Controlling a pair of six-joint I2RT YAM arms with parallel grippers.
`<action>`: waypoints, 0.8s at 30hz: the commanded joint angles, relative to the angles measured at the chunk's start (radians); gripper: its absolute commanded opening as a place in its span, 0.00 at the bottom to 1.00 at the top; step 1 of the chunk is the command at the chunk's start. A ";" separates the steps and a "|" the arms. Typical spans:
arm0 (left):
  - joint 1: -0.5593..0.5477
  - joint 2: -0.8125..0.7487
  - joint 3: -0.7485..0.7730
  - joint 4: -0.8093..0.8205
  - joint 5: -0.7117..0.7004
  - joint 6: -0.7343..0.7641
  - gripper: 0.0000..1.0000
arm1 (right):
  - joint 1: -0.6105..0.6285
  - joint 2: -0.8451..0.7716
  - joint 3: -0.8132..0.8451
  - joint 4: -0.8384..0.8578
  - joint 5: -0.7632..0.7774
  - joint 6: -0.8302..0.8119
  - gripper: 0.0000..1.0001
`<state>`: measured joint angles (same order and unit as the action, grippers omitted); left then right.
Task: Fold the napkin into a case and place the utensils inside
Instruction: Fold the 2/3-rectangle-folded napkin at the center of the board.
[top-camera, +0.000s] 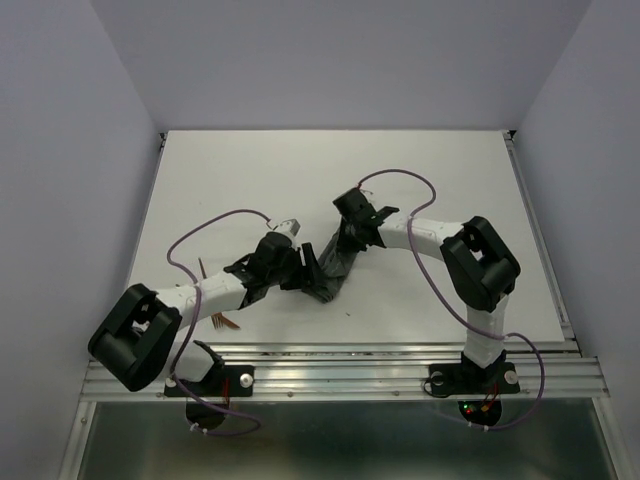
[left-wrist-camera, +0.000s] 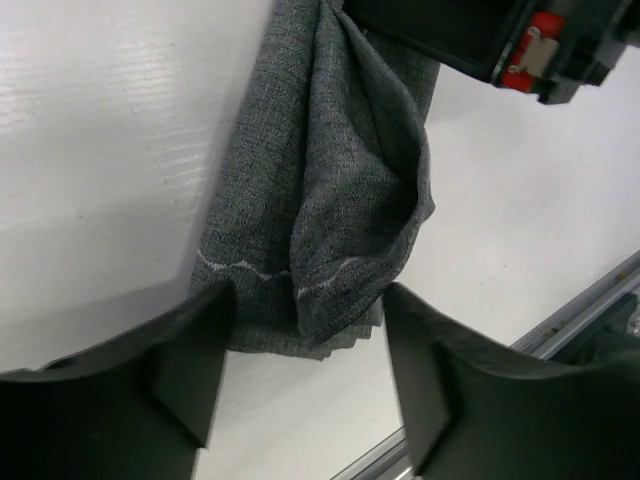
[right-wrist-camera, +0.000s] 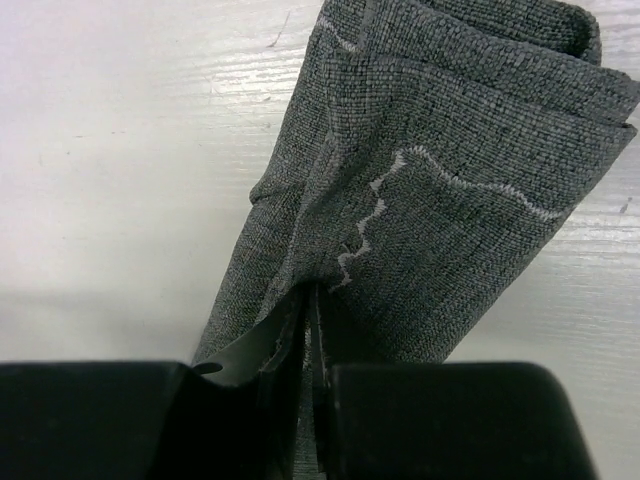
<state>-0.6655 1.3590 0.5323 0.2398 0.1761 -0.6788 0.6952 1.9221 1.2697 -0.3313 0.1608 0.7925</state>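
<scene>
Pinching the folded napkin (right-wrist-camera: 440, 220): right gripper (right-wrist-camera: 310, 310) | left gripper (left-wrist-camera: 305, 325): jaws spread, straddling the napkin's hemmed end

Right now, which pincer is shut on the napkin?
The right pincer: its jaws pinch a fold of the napkin. The left pincer stands open.

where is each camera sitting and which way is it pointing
Top external: above and behind the robot, facing down at the table; left arm, right arm and their bases show, over the napkin.
Left wrist: on the left arm, facing down past the open left claw at the napkin's hemmed end; the right arm shows top right.
Right wrist: on the right arm, facing along the right claw, shut on the napkin.
Shared: both wrist views show the napkin.
</scene>
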 joint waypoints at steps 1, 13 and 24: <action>0.006 -0.087 0.021 -0.086 -0.050 0.016 0.78 | 0.009 0.032 0.040 0.028 0.003 -0.016 0.12; 0.015 -0.017 0.026 -0.040 -0.055 0.039 0.88 | 0.009 0.012 0.068 0.012 -0.014 -0.053 0.12; 0.017 0.084 0.057 0.015 0.008 0.039 0.74 | 0.009 0.021 0.083 0.006 -0.024 -0.056 0.12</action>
<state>-0.6521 1.4185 0.5591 0.2306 0.1535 -0.6563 0.6952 1.9381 1.2995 -0.3321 0.1452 0.7544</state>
